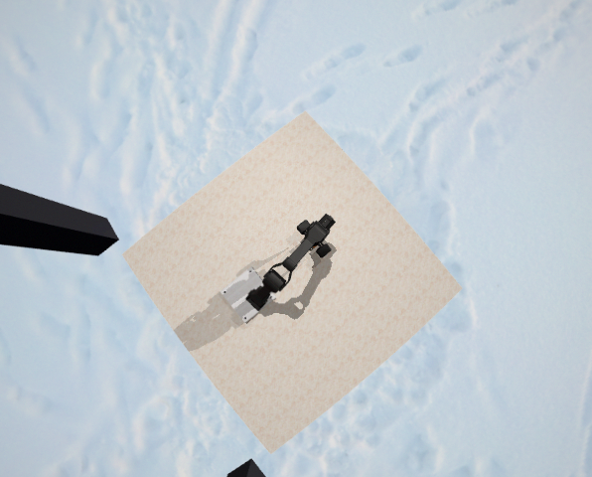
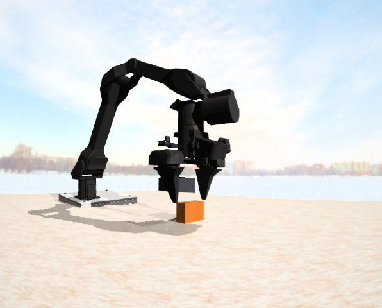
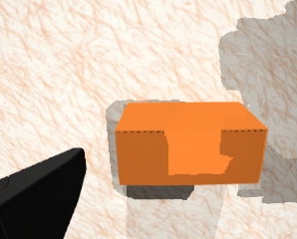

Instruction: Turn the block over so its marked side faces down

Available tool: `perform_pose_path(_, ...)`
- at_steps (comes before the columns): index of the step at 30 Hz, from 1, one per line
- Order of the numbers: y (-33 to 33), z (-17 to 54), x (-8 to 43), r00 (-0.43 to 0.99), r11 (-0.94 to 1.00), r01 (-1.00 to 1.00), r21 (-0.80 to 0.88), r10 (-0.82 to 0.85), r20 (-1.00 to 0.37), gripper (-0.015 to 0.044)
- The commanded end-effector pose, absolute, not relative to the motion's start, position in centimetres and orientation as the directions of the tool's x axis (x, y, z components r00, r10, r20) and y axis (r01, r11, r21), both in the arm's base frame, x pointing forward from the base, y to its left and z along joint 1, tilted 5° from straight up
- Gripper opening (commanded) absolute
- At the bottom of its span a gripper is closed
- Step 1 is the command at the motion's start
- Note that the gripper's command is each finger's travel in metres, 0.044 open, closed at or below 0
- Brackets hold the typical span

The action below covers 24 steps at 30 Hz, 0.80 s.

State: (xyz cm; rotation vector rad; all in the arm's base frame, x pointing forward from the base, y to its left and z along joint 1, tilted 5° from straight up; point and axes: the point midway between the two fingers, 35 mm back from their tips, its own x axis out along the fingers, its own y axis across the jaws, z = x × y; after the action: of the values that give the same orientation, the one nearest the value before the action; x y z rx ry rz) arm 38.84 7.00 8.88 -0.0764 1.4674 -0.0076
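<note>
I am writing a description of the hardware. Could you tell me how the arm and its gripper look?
The arm is matte black throughout, with blocky, rounded links, on a flat grey-white base plate. The gripper has two black, wedge-shaped fingers tapering to points. No cables or markings are visible.

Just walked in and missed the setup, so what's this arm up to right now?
A single black arm is poised over an orange block that rests on the tan table. Its gripper points straight down with the jaws wide open, the fingertips just above the block's top and holding nothing. The block sits flat and untouched, so the job of turning it over has not begun. A grasp looks likely next.
</note>
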Motion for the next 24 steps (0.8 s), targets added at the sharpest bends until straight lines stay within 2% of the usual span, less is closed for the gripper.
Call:
perform_pose_path(1, 7.01, 7.88, 38.80, 0.097, 0.997, -0.047, -0.053, -0.049, -0.994, 0.0440)
perform_pose_path(8, 6.95, 6.99, 38.85, 0.097, 0.997, -0.047, -0.054, -0.049, -0.994, 0.0440)
perform_pose_path(14, 6.95, 6.99, 38.85, 0.097, 0.997, -0.047, -0.054, -0.049, -0.994, 0.0282)
perform_pose_path(24, 6.95, 6.99, 38.85, 0.097, 0.997, -0.047, -0.054, -0.049, -0.994, 0.0216)
